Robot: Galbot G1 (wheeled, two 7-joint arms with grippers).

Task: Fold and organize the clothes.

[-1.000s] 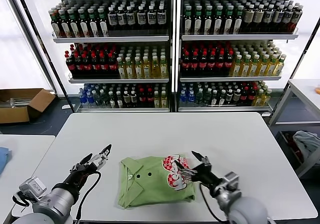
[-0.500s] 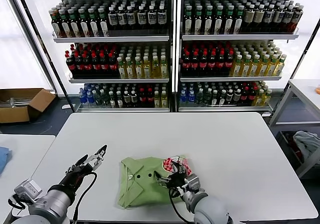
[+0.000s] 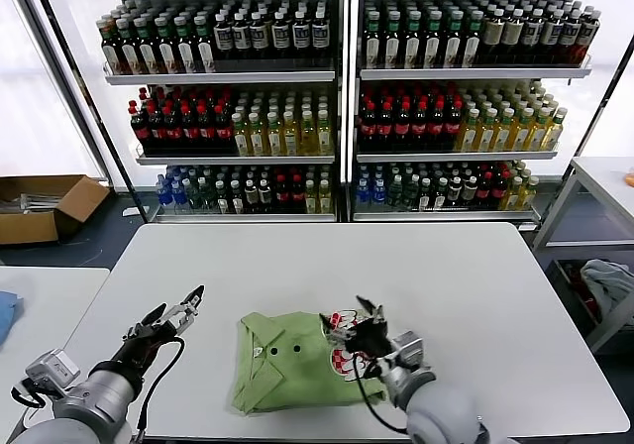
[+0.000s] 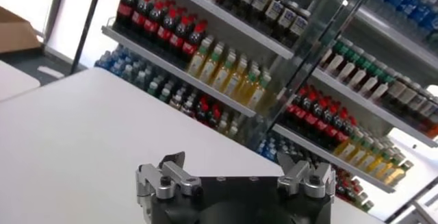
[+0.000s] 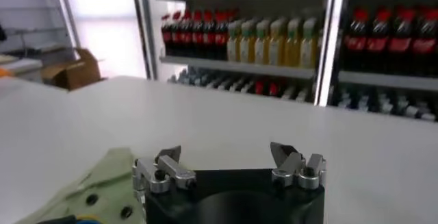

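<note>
A light yellow-green polo shirt [image 3: 287, 362] lies folded on the white table [image 3: 327, 266] near its front edge, collar and dark buttons up, red-and-white checkered logo at its right side. My right gripper [image 3: 349, 323] hovers open and empty over the logo end of the shirt; in the right wrist view its fingers [image 5: 168, 157] stand wide apart with a corner of the shirt [image 5: 96, 188] beside them. My left gripper [image 3: 176, 310] is open and empty above bare table, left of the shirt; its fingers [image 4: 172, 162] show spread in the left wrist view.
Shelves of bottled drinks [image 3: 337, 97] stand behind the table. A cardboard box [image 3: 45, 206] sits on the floor at the far left. A second table edge [image 3: 40, 295] is at the left, and a cart with cloth [image 3: 604, 285] at the right.
My right gripper swung left over the shirt, then back right and up above the logo end. The shirt's right side with the logo lies about as it did before. My left gripper drew slightly left.
</note>
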